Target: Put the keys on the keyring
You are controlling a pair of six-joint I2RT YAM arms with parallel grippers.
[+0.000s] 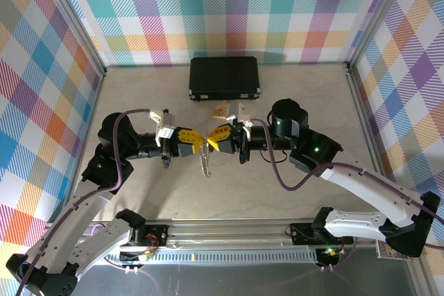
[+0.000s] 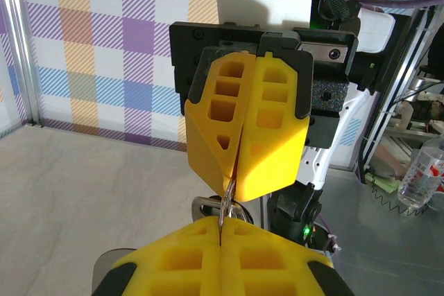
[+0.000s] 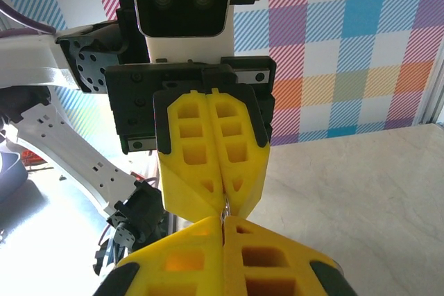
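Over the middle of the table my two grippers meet tip to tip. The left gripper [image 1: 200, 141] and the right gripper [image 1: 212, 138] are each shut on the silver keyring [image 1: 205, 162], which hangs down below the yellow fingertips. From the left wrist, my left gripper [image 2: 220, 225] pinches a thin edge of the keyring [image 2: 202, 203], with the right gripper [image 2: 238, 179] clamped on it from the far side. Seen from the right wrist, my right gripper [image 3: 223, 218] holds a sliver of the keyring [image 3: 226, 206] against the left gripper [image 3: 223, 197].
A black rectangular case [image 1: 224, 78] lies at the back centre near the checked wall. A small tan piece [image 1: 220, 110] sits on the table [image 1: 139, 95] just behind the grippers. Metal frame posts stand at both sides.
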